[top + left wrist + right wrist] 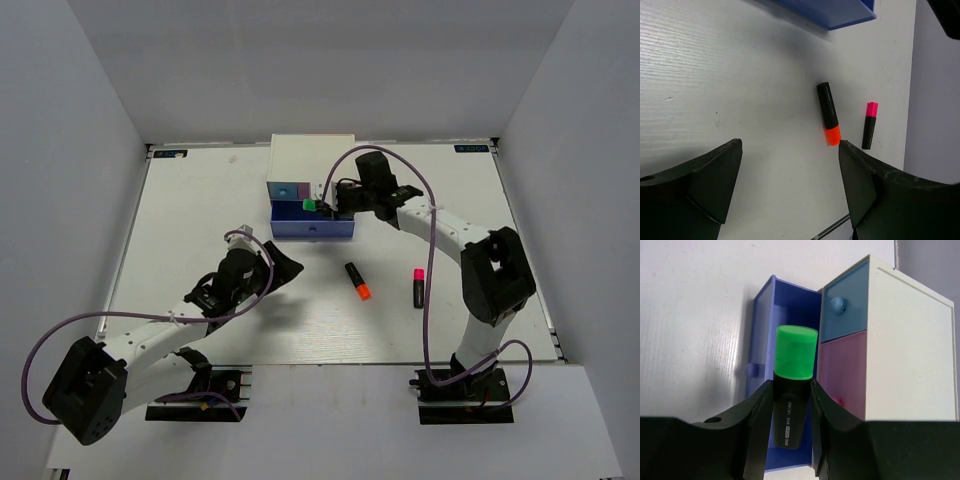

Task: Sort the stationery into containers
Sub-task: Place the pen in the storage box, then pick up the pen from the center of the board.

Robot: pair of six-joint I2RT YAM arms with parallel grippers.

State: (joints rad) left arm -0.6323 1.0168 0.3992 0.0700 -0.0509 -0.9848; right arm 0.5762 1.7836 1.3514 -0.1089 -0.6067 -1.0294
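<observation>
Clamped in the right jaws at lower centre of the wrist view, green-capped marker (792, 385) hangs over the pulled-out blue drawer (760, 330) of the white chest (910, 350), so stowing looks in hand; next calls for release into it, left jaws gaping wide over the worktop (200, 200) near orange marker (358, 281) and pink marker (417, 287).

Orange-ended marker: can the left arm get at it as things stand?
Probably yes: the left gripper is open and empty, and only bare table lies between it and the orange-ended marker.
</observation>
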